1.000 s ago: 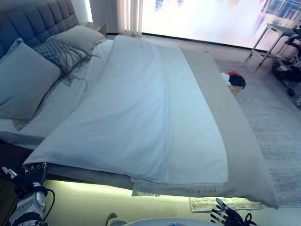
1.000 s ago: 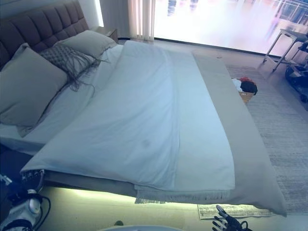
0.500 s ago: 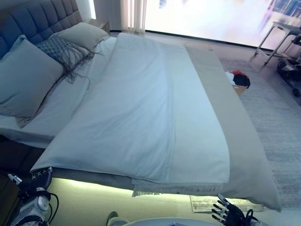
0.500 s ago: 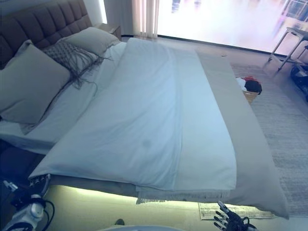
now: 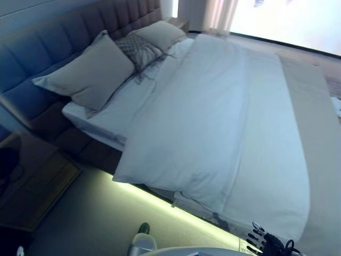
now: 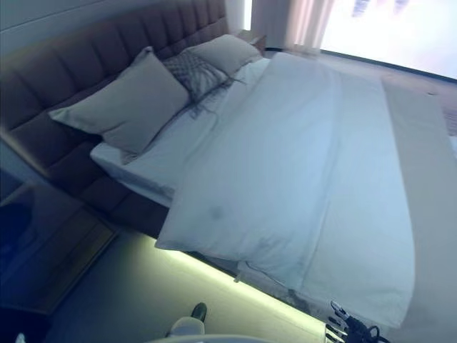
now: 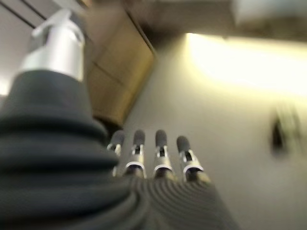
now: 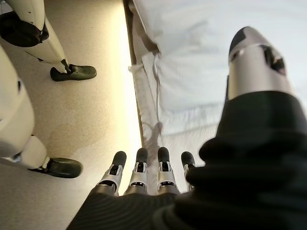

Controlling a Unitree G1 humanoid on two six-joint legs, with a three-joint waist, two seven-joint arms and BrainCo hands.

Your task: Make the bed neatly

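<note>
A wooden nightstand stands beside the padded headboard, on a pale floor lit by a glowing strip.

Open floor alongside the bed, lit from beneath the frame. Nightstand closing off the headboard end. Duvet spread wide and unobstructed; pillows stacked against the headboard, blocking reach there.

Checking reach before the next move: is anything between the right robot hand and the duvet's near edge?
Nothing visible. The right robot hand, fingers straight and empty, hangs beside the bed, and no bare floor separates it from the bedding overhanging the mattress side.
</note>
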